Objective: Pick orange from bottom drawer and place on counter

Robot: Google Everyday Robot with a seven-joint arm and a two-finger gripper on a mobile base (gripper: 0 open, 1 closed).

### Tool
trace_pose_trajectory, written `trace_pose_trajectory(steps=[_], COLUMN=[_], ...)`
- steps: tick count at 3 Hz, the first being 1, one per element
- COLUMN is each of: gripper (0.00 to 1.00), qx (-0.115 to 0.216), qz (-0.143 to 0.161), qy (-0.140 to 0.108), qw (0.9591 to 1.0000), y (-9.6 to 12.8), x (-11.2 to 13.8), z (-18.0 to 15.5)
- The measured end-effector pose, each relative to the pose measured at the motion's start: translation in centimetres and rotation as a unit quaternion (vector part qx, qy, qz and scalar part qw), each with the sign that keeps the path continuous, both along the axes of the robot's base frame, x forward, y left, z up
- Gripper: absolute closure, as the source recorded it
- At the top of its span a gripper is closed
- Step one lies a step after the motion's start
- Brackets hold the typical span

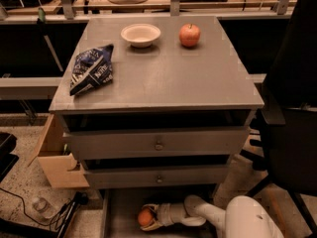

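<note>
The orange (pixel 144 217) lies on the flat grey floor of the open bottom drawer (pixel 124 207) at the foot of the grey cabinet. My gripper (pixel 148 218) reaches into the drawer from the right, its fingers on either side of the orange and closed against it. My white arm (pixel 237 221) comes in from the lower right. The counter (pixel 163 76) is the wide grey top of the cabinet, well above the gripper.
On the counter stand a white bowl (pixel 140 34), a reddish apple (pixel 189 34) and a dark blue chip bag (pixel 91 69). Two knobbed drawers (pixel 158 145) sit above the bottom one. A black chair (pixel 292 108) is at the right, a cardboard box (pixel 54 157) at the left.
</note>
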State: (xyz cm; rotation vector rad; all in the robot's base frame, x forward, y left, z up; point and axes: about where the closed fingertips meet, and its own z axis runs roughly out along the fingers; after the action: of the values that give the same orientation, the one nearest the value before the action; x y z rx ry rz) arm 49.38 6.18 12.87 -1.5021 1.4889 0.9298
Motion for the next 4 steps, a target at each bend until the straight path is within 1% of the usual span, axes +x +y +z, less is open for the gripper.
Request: trace_pose_trajectory(steps=[1,2,3,4], gripper=[1.00,1.00,1.00,1.00], qx=[0.001,0.002,0.000,-0.016], qz=[0.001,-0.001,-0.009,-0.053], qy=[0.001,-0.002,-0.007,-0.026], qw=[1.0000,1.0000,0.9999,0.9981], y=[0.2,0.1,-0.5,-3.3], x=[-0.1,-0.6,-1.6,-2.0], z=[0.0,0.8,2.8,7.4])
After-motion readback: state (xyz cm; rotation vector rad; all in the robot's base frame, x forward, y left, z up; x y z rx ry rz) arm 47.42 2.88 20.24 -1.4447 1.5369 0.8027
